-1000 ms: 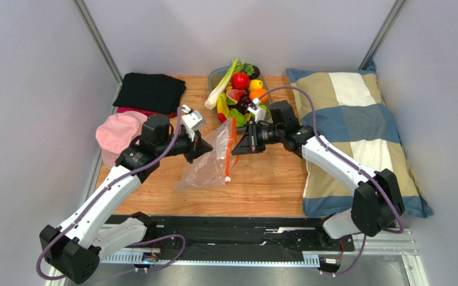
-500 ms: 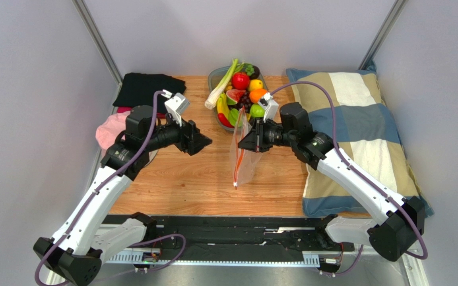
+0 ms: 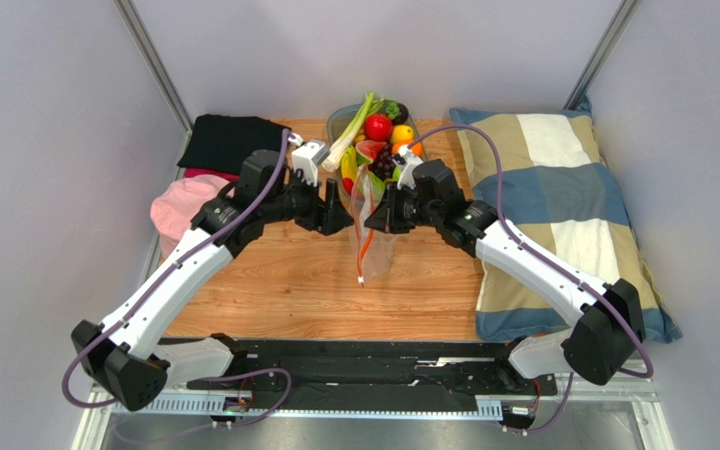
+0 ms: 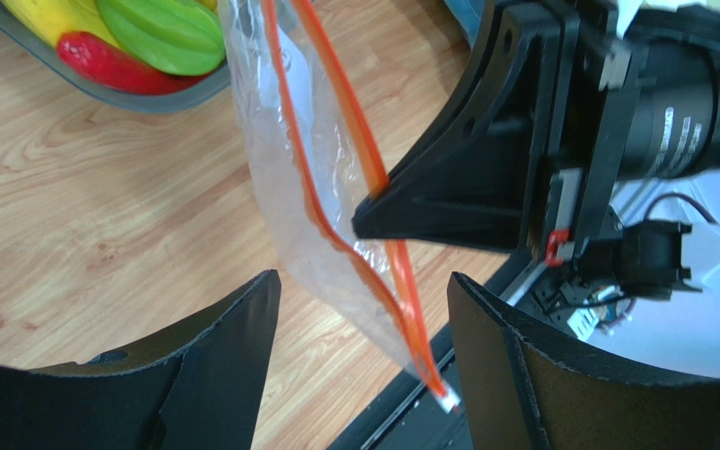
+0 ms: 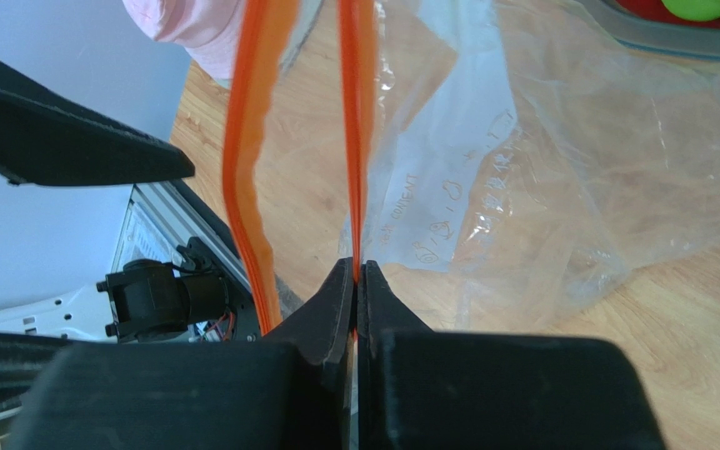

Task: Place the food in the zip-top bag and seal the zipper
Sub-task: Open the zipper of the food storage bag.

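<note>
The clear zip-top bag (image 3: 378, 248) hangs over the wooden table, pinched at one side of its orange-red zipper (image 5: 355, 141) by my right gripper (image 5: 356, 269), which is shut on that strip. The mouth gapes, and the other strip (image 5: 251, 141) hangs loose. The white slider tab (image 4: 446, 401) dangles at the low end. My left gripper (image 4: 364, 281) is open, its fingers near the bag's loose strip without touching it. The food (image 3: 380, 141) lies piled in the grey tray (image 4: 148, 98) behind, including a banana (image 4: 44, 14) and a green starfruit (image 4: 167, 33).
A plaid pillow (image 3: 561, 187) covers the table's right side. A black cloth (image 3: 232, 141) and a pink hat (image 3: 181, 211) lie at the left. A leek (image 3: 350, 136) sticks out of the tray. The two grippers face each other closely at the table's middle.
My left gripper let go of the bag, opened, swung back left, then returned toward the bag. My right gripper kept hold of the bag.
</note>
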Robot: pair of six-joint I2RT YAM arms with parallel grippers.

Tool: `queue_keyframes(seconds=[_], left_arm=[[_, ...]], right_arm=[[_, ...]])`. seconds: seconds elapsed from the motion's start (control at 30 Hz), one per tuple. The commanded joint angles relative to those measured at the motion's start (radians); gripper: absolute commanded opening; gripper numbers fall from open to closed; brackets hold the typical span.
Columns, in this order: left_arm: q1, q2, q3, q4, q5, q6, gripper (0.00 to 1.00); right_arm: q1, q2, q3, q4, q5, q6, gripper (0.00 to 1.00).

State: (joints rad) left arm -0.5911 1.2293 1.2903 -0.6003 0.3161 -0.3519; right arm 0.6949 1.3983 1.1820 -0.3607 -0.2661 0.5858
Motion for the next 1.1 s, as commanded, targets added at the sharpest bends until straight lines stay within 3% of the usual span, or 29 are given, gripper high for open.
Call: queue_keyframes(seconds=[0.0, 0.17, 0.37, 0.63, 1.07], left_arm=[[-0.013, 0.044, 0.087, -0.067, -0.13, -0.056, 0.73], [-0.013, 0.096, 0.092, -0.122, -0.224, -0.056, 0.64], [-0.012, 0.096, 0.07, -0.119, -0.23, -0.05, 0.63], [0.008, -0.017, 0.038, -0.049, -0.164, -0.09, 0.66], [0.008, 0.114, 0.159, -0.135, -0.245, -0.144, 0.67]], right_arm=[[0.012, 0.028, 0.077, 0.04, 0.034, 0.022, 0.0], [0.031, 0.016, 0.094, 0.045, 0.047, 0.02, 0.0], [0.052, 0.018, 0.106, 0.065, 0.034, 0.016, 0.0], [0.052, 0.067, 0.131, 0.063, 0.018, 0.014, 0.0], [0.074, 0.108, 0.162, 0.094, -0.021, -0.014, 0.0]])
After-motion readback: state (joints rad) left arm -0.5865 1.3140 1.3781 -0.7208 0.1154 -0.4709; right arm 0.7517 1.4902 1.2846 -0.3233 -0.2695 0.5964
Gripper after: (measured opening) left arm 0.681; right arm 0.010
